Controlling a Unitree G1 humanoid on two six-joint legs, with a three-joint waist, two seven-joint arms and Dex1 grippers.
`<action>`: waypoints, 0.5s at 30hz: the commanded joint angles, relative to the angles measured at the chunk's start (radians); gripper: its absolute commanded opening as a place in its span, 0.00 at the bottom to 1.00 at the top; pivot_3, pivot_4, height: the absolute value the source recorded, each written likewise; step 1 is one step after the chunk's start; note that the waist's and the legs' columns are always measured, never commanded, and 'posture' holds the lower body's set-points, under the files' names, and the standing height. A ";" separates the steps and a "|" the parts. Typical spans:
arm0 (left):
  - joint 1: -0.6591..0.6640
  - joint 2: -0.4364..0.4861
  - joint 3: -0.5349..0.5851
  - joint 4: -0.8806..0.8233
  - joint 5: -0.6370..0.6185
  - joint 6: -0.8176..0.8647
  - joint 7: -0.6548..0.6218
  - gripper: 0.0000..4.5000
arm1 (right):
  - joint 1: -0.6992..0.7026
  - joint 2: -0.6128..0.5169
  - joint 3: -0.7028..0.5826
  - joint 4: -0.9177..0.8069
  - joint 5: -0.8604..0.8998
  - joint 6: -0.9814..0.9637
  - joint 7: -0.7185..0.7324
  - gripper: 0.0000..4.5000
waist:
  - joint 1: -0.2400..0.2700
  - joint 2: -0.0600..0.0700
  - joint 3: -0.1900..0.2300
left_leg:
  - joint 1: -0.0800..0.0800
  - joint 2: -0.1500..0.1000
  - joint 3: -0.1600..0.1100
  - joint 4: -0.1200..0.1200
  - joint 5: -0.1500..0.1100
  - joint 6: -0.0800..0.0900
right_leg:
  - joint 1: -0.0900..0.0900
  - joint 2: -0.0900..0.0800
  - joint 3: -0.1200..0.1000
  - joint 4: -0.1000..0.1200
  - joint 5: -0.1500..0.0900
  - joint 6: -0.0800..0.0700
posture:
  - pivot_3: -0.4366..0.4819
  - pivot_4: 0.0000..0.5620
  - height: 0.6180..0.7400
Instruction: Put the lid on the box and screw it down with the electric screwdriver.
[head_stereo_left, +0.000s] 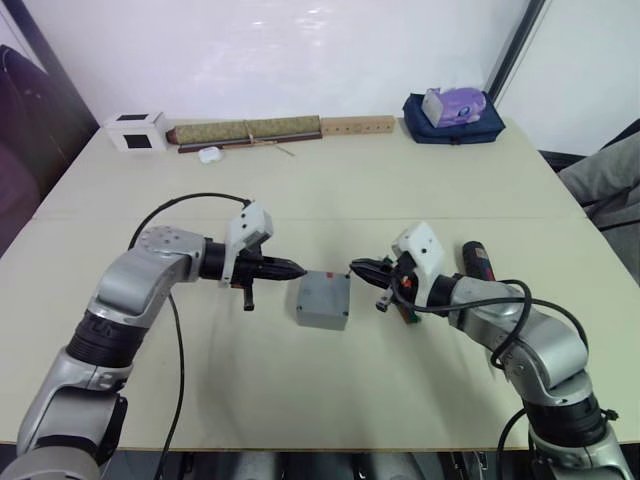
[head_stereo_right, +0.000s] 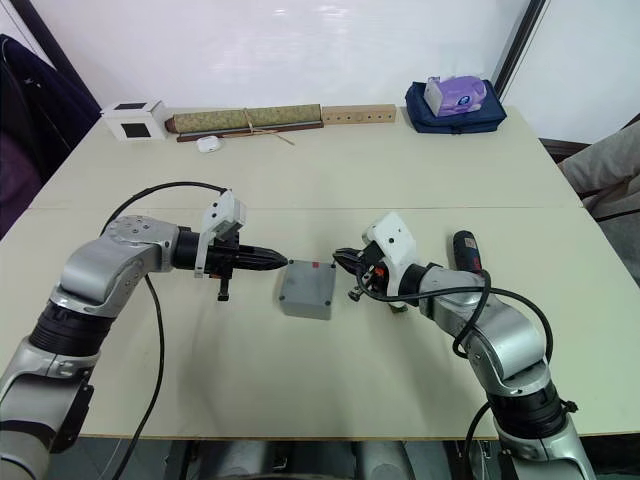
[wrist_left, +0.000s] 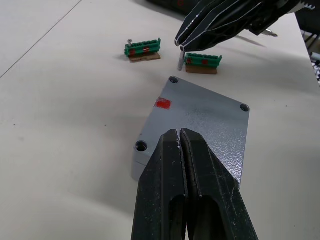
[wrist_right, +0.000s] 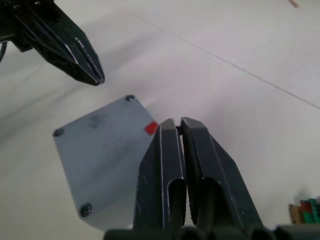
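Lid (head_stereo_left: 324, 296) seated on box (head_stereo_left: 320, 318) mid-bench (head_stereo_left: 300, 400), between left gripper (head_stereo_left: 298, 268) and right gripper (head_stereo_left: 355, 267), the left shut and empty, the right shut on a small screw; likely light, rigid, smooth-faced, so best gripped across opposite side walls.

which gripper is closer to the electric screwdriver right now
Right. The right gripper sits at the lidded box's right edge, and the electric screwdriver lies on the table just beyond that arm's wrist. The left gripper is across the box, farther away.
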 joint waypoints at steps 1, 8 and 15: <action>0.002 0.001 0.010 -0.034 -0.008 -0.007 0.004 0.00 | -0.005 -0.002 0.008 -0.009 -0.014 -0.032 0.006 0.02 | 0.000 0.000 0.000 | 0.000 0.000 0.000 0.000 0.000 0.000 | 0.000 0.000 0.000 0.000 0.000 0.000 | 0.48 0.27 1.00; 0.004 -0.001 0.012 -0.038 -0.009 -0.007 0.006 0.00 | -0.003 0.003 0.019 0.007 -0.030 -0.049 0.006 0.02 | 0.000 0.000 0.000 | 0.000 0.000 0.000 0.000 0.000 0.000 | 0.000 0.000 0.000 0.000 0.000 0.000 | 0.48 0.27 1.00; 0.002 -0.001 0.010 -0.037 -0.009 -0.006 0.007 0.00 | -0.002 0.010 0.028 0.028 -0.051 -0.067 0.000 0.02 | 0.000 0.000 0.000 | 0.000 0.000 0.000 0.000 0.000 0.000 | 0.000 0.000 0.000 0.000 0.000 0.000 | 0.48 0.27 1.00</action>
